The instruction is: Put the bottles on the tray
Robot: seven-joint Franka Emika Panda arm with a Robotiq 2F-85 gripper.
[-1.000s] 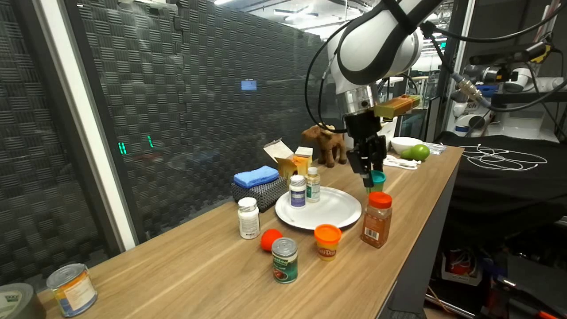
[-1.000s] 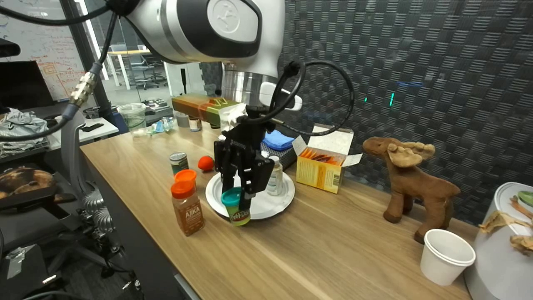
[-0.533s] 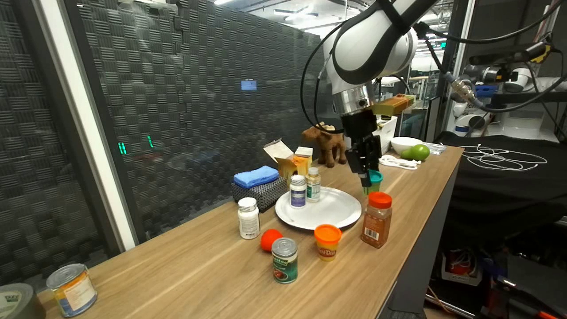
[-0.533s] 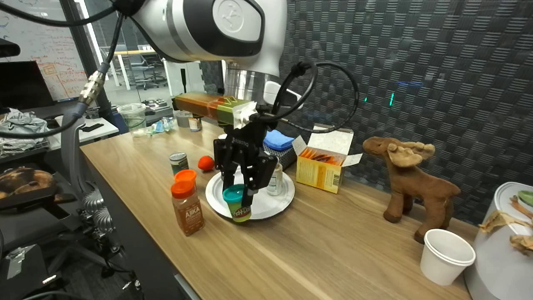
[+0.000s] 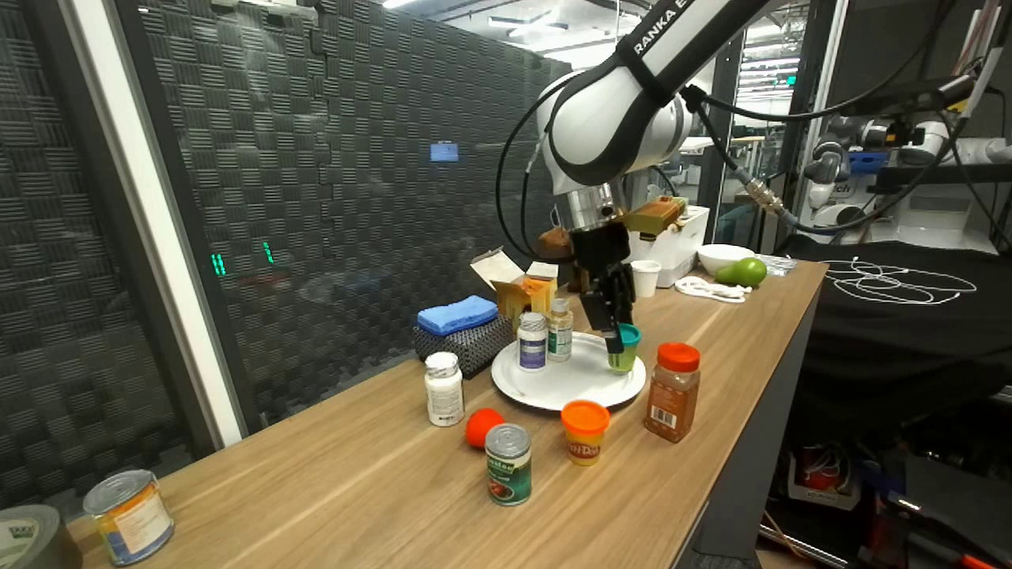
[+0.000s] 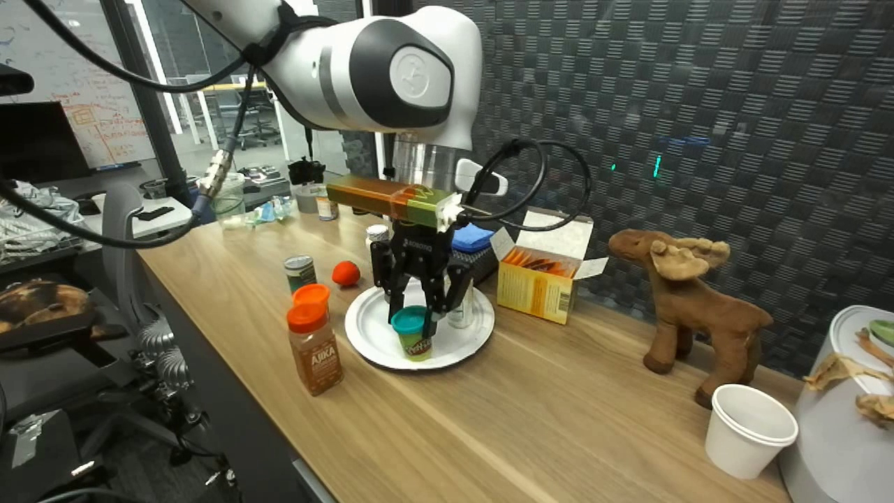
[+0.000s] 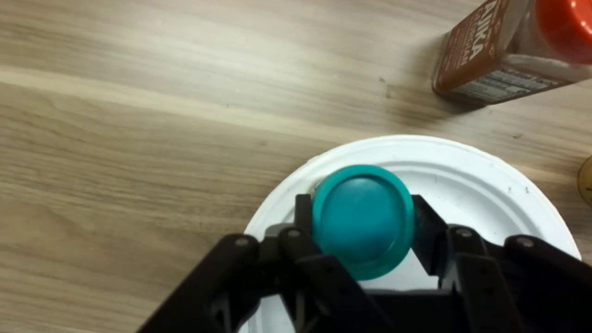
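At lower centre of the wrist view, the pincer (image 7: 362, 212) is clamped on a teal-lidded tub (image 7: 363, 238) over the white tray (image 7: 490, 199); mid-frame in an exterior view, two bottles (image 5: 532, 348) stand there.

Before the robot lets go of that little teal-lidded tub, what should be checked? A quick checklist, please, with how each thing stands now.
1. Jaws closed on the teal-lidded tub: ok, it sits between them.
2. Tub over the plate: ok, though near its edge.
3. Tub resting on the plate: cannot tell; no view settles contact.
4. Tub clear of the green-labelled bottle and purple-labelled bottle: ok, a gap shows in an exterior view.
5. Those two bottles upright: ok.
6. Every bottle on the plate: not ok; the white bottle and red-lidded jar stand outside it.
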